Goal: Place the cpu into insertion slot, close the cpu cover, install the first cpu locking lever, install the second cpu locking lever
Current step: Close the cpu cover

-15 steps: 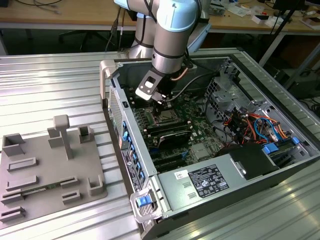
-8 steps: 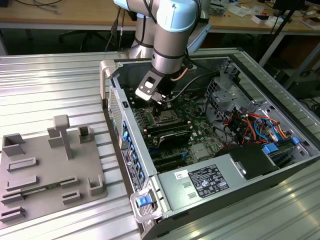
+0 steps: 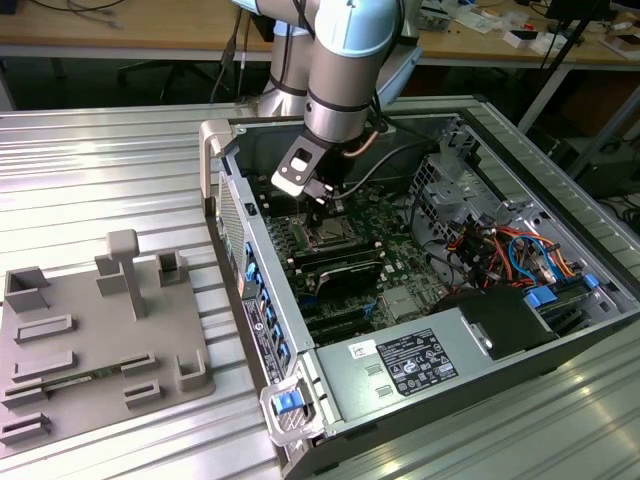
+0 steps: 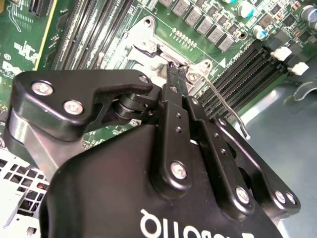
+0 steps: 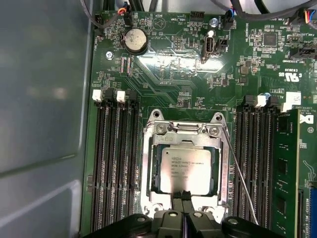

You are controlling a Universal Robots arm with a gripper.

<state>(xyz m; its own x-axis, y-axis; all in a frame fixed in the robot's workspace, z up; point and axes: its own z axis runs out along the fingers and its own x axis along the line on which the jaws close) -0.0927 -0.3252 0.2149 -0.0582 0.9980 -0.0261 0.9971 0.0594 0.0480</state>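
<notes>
While the arm (image 3: 345, 70) reached down into the open computer case (image 3: 300, 335) on the ribbed metal surface (image 3: 100, 160), the exterior view had the end effector (image 3: 322, 200) low over the motherboard. The cpu (image 3: 330, 234) sat just beside its tips, at about four o'clock from them. A grey fixture tray (image 3: 85, 300) sat on the surface well apart, at roughly eight o'clock from the case.

In the first wrist view, the cpu (image 5: 185, 163) lay flat in the insertion slot (image 5: 216, 117). The cpu cover (image 5: 150, 163) lay down around it, its window framing the metal top. Taking the slot as a dial with the end effector (image 5: 184, 197) at six o'clock, the fingertips were pressed together with nothing visible between them. They met right at the cover's six o'clock edge; whether they touched it I could not tell. A locking lever (image 5: 241, 176) ran along the three o'clock side, its long axis from about one o'clock toward five. It splayed away from the frame at the near end, so it looked unlatched. Memory slots (image 5: 116, 168) flanked the socket at nine and three.

In the second wrist view, the closed end effector (image 4: 173, 74) pointed at the socket's silver edge. The lever (image 4: 225, 106) rose clear of the board just beside the tips. Its free end appeared nearer the end effector than its pivot was.
</notes>
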